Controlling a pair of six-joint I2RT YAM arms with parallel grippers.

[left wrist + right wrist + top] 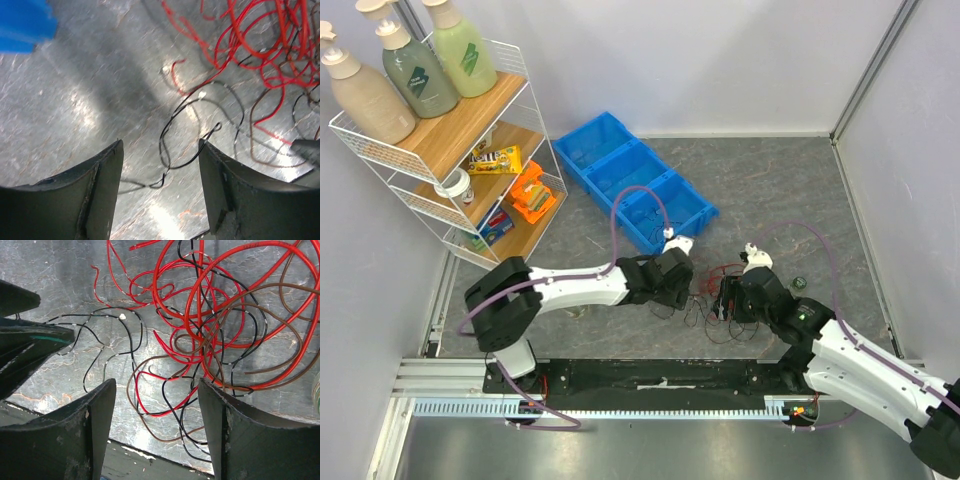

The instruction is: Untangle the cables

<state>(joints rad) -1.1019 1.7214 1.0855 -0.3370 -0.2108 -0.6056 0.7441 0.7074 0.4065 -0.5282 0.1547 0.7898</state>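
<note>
The cables point(716, 296) are a loose tangle of thin red, black and brown wires on the grey table between my two grippers. My left gripper point(688, 291) is open just left of the tangle. In the left wrist view point(161, 145) a black wire loop point(172, 131) lies between its fingers, with red loops point(260, 40) beyond at the upper right. My right gripper point(728, 300) is open just right of the tangle. In the right wrist view point(156, 385) it hangs over red, black and brown strands point(210, 335), holding none of them.
A blue divided bin point(633, 177) stands behind the left gripper; its corner point(22, 25) shows in the left wrist view. A wire shelf rack point(455, 150) with bottles stands at the far left. A small dark object point(800, 284) lies right of the tangle. The left gripper's fingers point(25, 337) show at the left of the right wrist view.
</note>
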